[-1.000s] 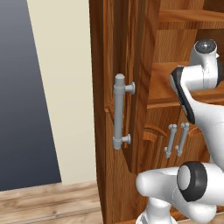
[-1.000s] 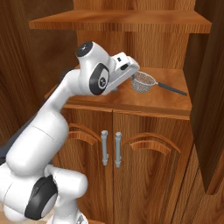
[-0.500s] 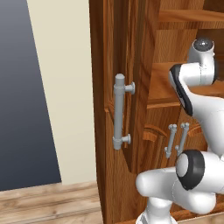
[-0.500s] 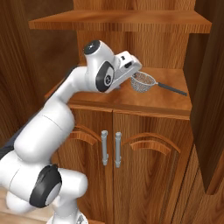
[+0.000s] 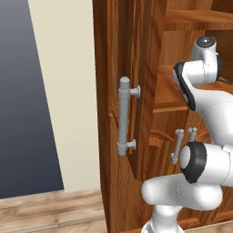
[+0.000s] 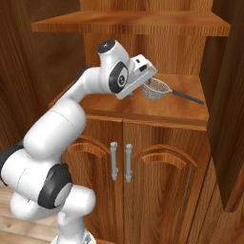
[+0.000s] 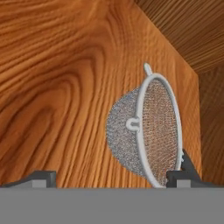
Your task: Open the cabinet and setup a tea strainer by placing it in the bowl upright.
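Arm swung nearer, one tea strainer (image 6: 156, 90), open gripper (image 7: 109, 177)

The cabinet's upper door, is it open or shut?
Open: the cabinet shelf with the tea strainer is exposed, and the door stands swung out.

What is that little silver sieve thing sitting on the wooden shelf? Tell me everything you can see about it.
It is the tea strainer: a small round basket of silver wire mesh with a smooth metal rim and a thin dark straight handle pointing right. It rests on the open cabinet's wooden shelf, mouth upward in the right base view. The hand view shows small tabs on its rim. The end effector is open just in front of it; whether one fingertip touches the rim is unclear.
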